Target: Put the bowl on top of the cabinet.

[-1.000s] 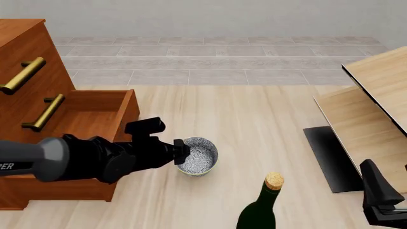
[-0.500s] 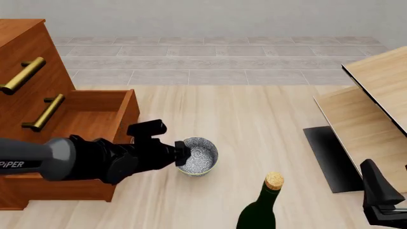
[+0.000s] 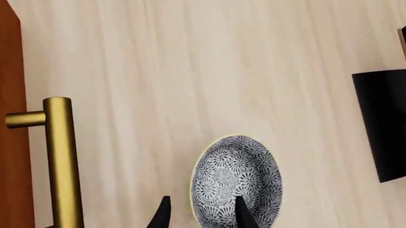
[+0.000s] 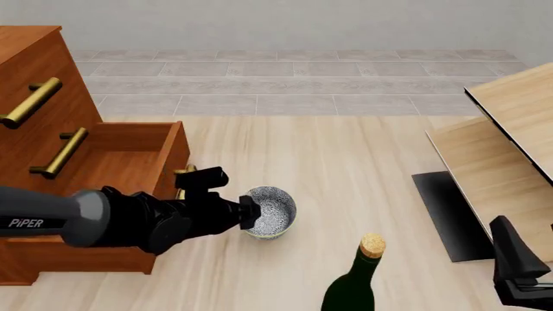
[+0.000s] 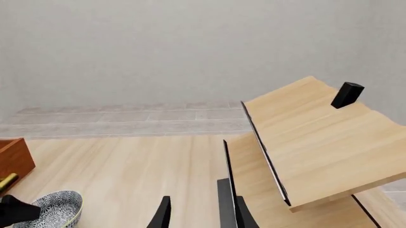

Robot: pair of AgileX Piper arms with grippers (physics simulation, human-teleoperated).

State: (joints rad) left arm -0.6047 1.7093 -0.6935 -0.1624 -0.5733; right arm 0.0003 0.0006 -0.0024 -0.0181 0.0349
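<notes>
I have the left gripper [image 4: 250, 214] right at the bowl [image 4: 269, 212], with the arm reaching out from the cabinet [image 4: 52, 149] side, so the bowl lies straight ahead of the fingers, away from the cabinet. In the left wrist view the two fingertips [image 3: 242, 214] straddle the near rim of the bowl [image 3: 236, 178], one inside and one just outside the wall; I judge them still open around that rim. The bowl sits upright on the light wood table [image 4: 346, 155], mouth up, just beside the open bottom drawer [image 4: 129, 155] and near the corked green bottle [image 4: 356, 278]. Being round, it has no long axis to line up with; only the mouth-up direction matters. The right gripper [image 5: 197, 213] is well apart from the bowl, close to the slanted pale panels [image 5: 311, 142], its fingers parted and holding nothing, so the left arm is plainly the nearer one. The cabinet top stands high above the bowl, so the move once the fingers close is up and back toward it.
</notes>
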